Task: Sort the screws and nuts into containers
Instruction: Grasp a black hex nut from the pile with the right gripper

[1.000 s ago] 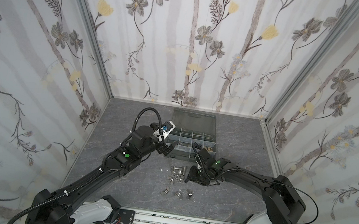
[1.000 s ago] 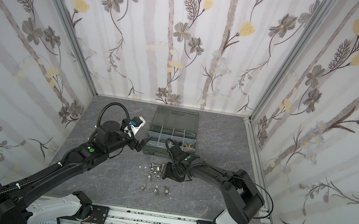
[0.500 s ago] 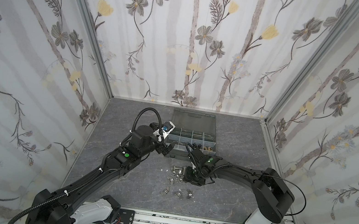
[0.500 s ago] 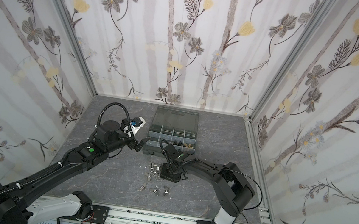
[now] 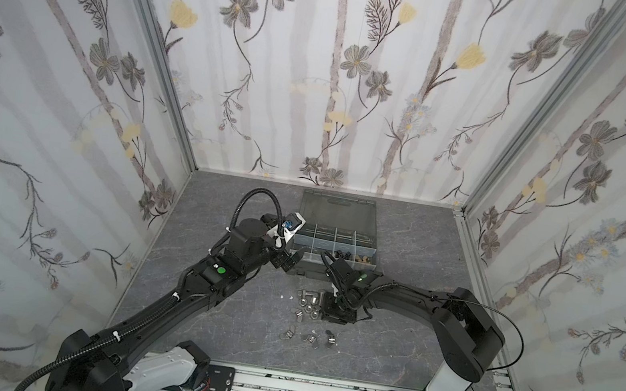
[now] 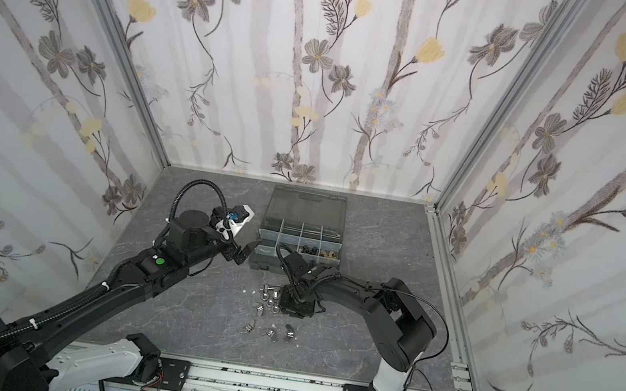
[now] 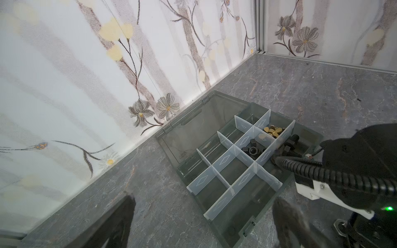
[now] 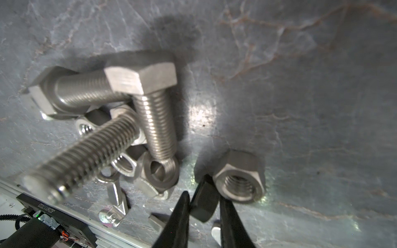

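Observation:
Silver screws [image 8: 154, 120] lie heaped on the grey table, with silver nuts [image 8: 239, 176] beside and under them. My right gripper [image 8: 203, 196] is down at the right edge of this heap [image 5: 308, 301], shut on a small black nut [image 8: 202, 207] that stands on edge between its fingers. In both top views the wrist hides those jaws [image 6: 296, 307]. The containers are the compartments of the open dark grey case [image 7: 247, 230]; brass nuts [image 7: 272, 131], black nuts [image 7: 251, 149] and black screws [image 7: 289, 145] lie in them. My left gripper [image 7: 204, 225] hangs open and empty over the case's near left corner [image 5: 287, 260].
Three silver wing nuts [image 5: 309, 337] lie apart from the heap, nearer the front rail [image 5: 316, 390]. The case's smoky lid [image 5: 338, 211] lies open towards the back wall. My right arm's cable [image 7: 322, 171] crosses in front of the middle of the case.
My right gripper has moved left and down to the heap's edge, and its jaws have narrowed onto the black nut. The left arm has stayed put.

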Robot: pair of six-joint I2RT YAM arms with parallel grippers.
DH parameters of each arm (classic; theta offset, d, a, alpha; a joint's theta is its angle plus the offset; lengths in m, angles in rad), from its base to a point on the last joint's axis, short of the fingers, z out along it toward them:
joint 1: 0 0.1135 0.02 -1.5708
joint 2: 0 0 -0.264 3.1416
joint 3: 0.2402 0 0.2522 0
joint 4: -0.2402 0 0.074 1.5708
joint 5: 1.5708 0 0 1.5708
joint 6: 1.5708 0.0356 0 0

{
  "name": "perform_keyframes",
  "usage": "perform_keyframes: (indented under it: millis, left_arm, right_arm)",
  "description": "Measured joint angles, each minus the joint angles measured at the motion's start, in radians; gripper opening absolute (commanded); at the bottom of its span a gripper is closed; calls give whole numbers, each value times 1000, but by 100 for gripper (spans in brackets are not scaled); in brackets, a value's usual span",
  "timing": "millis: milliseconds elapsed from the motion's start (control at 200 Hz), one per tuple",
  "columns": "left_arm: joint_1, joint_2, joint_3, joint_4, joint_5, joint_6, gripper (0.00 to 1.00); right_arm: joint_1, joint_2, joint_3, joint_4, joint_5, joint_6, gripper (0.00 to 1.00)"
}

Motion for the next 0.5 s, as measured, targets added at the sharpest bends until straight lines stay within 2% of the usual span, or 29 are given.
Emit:
perform_keyframes:
  millis: [285, 500]
  left_arm:
    - [1, 0, 0, -2, 0, 8, 100]
    - [1, 0, 0, -2, 0, 11, 100]
  right_arm:
    - [-14, -2, 0, 8, -17, -12, 34]
    - [-16, -1, 2, 3, -10, -16, 26]
